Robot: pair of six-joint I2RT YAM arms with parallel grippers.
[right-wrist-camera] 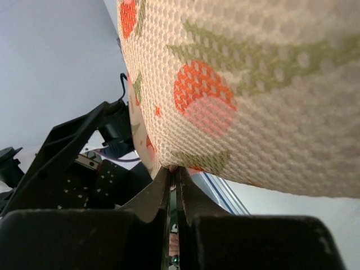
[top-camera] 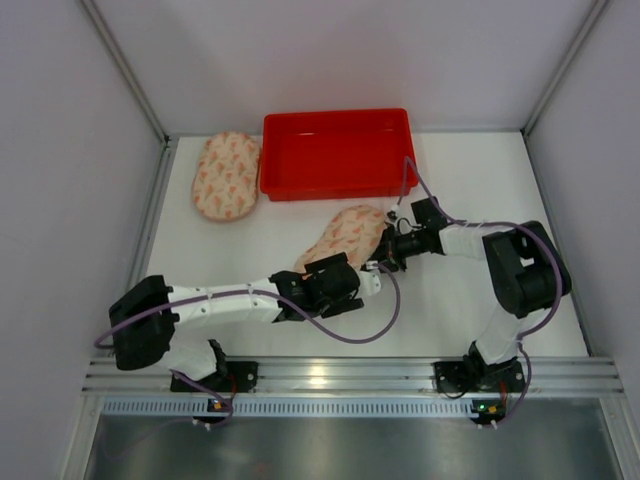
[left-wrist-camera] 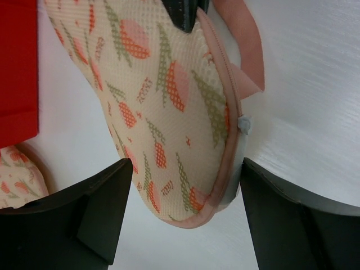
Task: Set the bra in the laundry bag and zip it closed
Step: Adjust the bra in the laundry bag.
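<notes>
Left gripper (left-wrist-camera: 185, 174) has its black fingers (left-wrist-camera: 95, 214) spread wide either side of the cream mesh laundry bag (left-wrist-camera: 163, 101) with orange flowers and pink zip trim, and right gripper (right-wrist-camera: 174, 171) is pinched tight on its edge.

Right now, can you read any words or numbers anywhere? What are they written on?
Tiny orange words printed between the flowers on the laundry bag: too small and blurred to read.
Red tray: no writing to be seen.
Nothing else in any view shows readable words, numbers or signs.
</notes>
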